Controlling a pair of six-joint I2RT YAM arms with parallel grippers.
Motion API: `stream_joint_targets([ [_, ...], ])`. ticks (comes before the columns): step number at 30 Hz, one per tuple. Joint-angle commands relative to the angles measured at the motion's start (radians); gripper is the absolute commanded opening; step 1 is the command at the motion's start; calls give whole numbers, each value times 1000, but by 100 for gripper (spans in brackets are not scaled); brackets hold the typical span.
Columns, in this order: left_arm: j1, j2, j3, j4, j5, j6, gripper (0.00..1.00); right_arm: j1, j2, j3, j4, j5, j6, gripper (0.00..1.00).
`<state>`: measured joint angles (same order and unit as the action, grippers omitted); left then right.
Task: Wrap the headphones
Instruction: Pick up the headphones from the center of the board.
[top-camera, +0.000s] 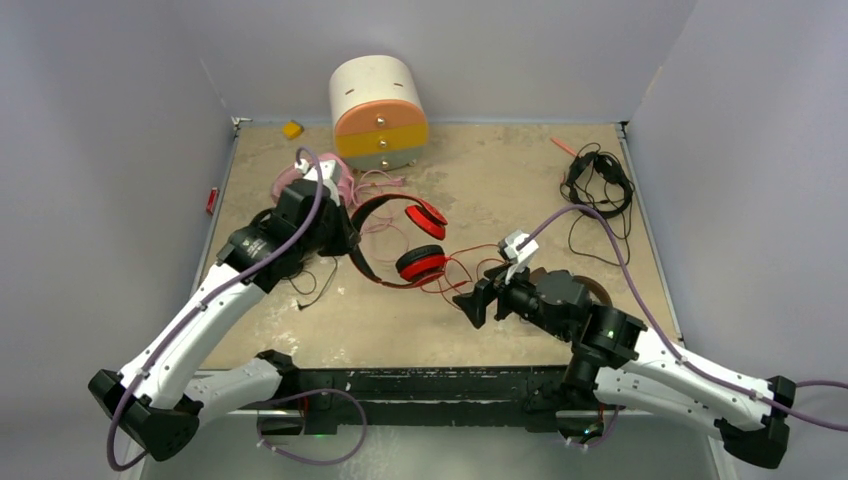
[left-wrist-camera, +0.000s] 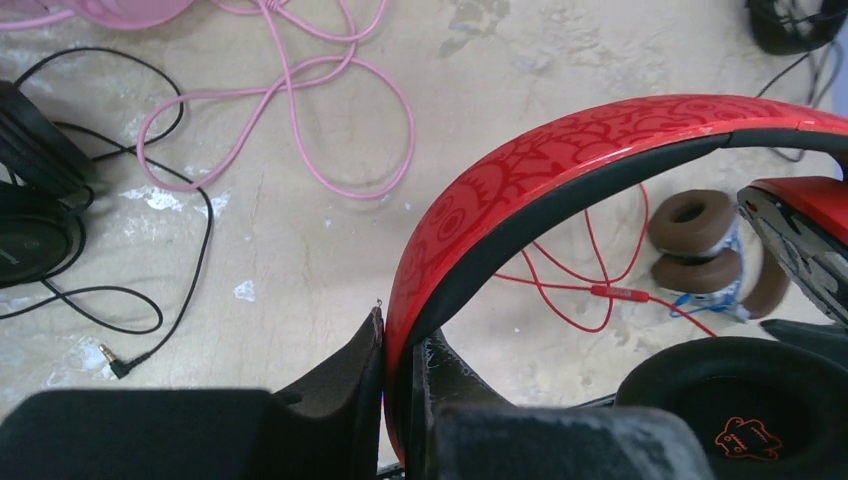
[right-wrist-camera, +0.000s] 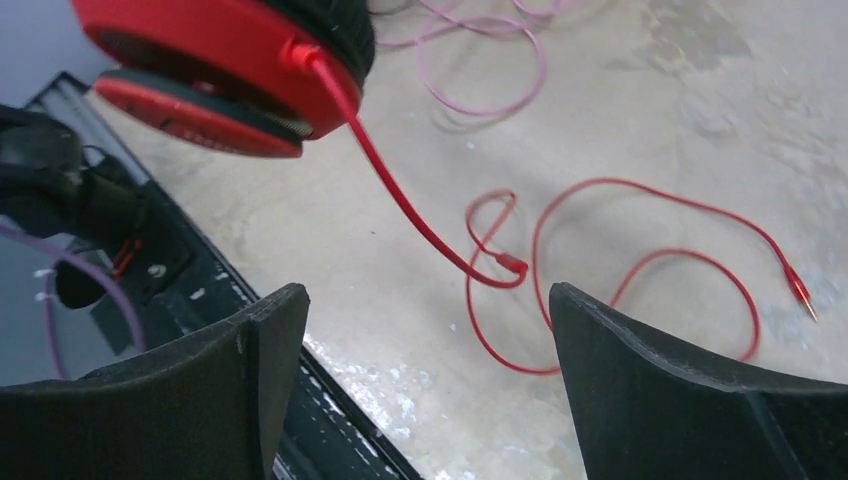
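Note:
The red headphones (top-camera: 418, 263) hang above mid-table, the headband (left-wrist-camera: 560, 160) raised. My left gripper (left-wrist-camera: 405, 335) is shut on that headband, also seen from above (top-camera: 350, 240). Their red cable (right-wrist-camera: 600, 250) runs loose over the table from an earcup (right-wrist-camera: 220, 60). My right gripper (right-wrist-camera: 425, 300) is open and empty well above the table, near the cable, beside the front edge (top-camera: 472, 300). The pink headphones (top-camera: 292, 178) and pink cable (left-wrist-camera: 300, 110) lie behind my left arm. Black headphones (top-camera: 597, 180) lie far right, another black pair (left-wrist-camera: 30, 200) left. The brown headphones (left-wrist-camera: 705, 250) lie under my right arm.
A white-orange-yellow drawer box (top-camera: 380, 110) stands at the back centre. A small yellow object (top-camera: 292, 129) and an orange stick (top-camera: 562, 145) lie near the back wall. A black jack plug (left-wrist-camera: 118, 366) lies by my left fingers. The black front rail (right-wrist-camera: 330, 400) runs below my right gripper.

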<state>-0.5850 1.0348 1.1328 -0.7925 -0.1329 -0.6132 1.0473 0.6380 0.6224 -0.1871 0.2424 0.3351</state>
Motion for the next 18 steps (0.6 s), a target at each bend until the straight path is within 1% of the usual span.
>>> stream_joint_targets([
  [1,61,-8,135,-13,182,39,0,0,-29,-10,160,-108,-101,91],
  [6,113,10,193,-28,313,50,0,0,39,13,245,-132,-163,87],
  [9,128,5,194,-24,377,50,0,0,93,39,257,-83,-170,84],
  [13,140,-10,198,-24,416,50,0,0,106,39,276,-37,-153,75],
  [14,143,-11,201,-24,430,50,0,-1,96,30,293,-27,-151,70],
  [16,150,-9,208,-27,443,51,0,-1,63,9,329,-17,-150,56],
  [18,152,-9,209,-34,418,48,0,0,27,-3,338,1,-147,45],
])
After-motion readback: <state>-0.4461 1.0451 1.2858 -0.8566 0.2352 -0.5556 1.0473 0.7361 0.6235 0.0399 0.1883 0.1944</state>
